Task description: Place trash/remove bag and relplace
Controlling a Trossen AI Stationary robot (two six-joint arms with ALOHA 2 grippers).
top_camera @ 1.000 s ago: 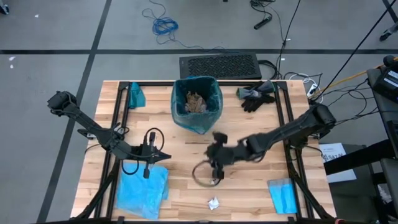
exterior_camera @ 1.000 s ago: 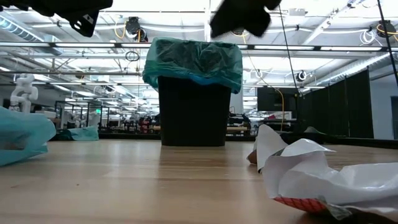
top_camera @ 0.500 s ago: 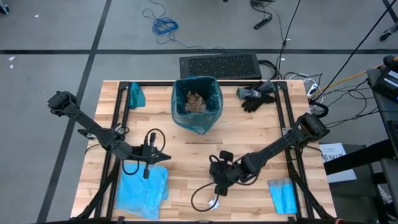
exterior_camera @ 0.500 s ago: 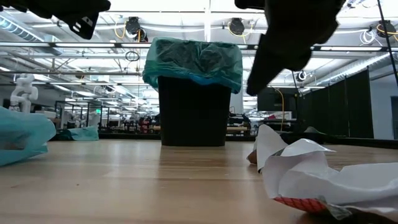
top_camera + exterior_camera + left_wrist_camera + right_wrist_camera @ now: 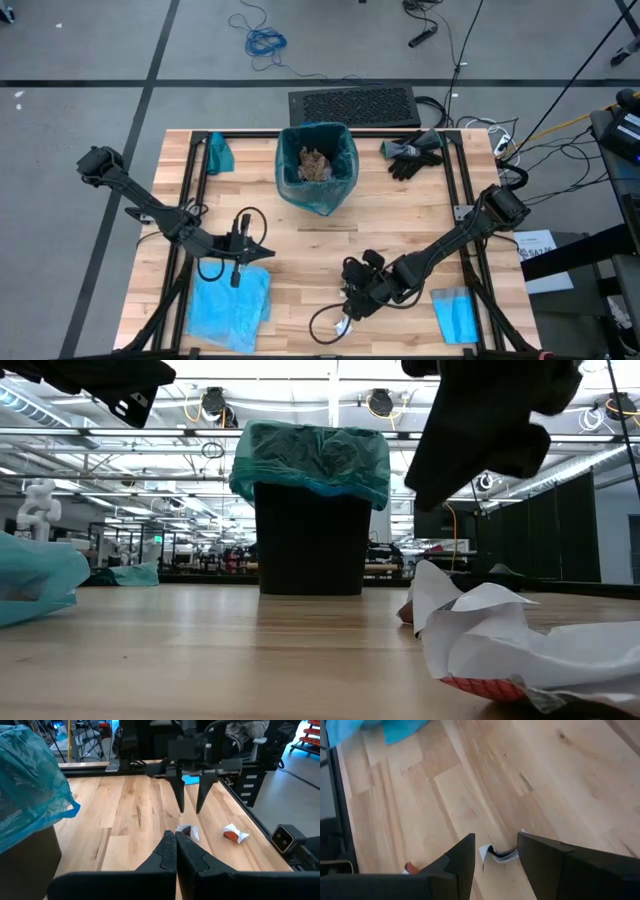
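Right gripper spread above a wrapper near the bench's front edge.

The right gripper is seen lowered over a white crumpled wrapper, its fingers parted on either side of the scrap and nothing gripped. A second wrapper with a red patch is seen lying just beside it. The left gripper is held closed and empty above the bench, near a sky-blue bag spread flat. The black bin is lined with the dark teal bag, and brown paper wads are seen inside it. Black gloves are left beside the bin.
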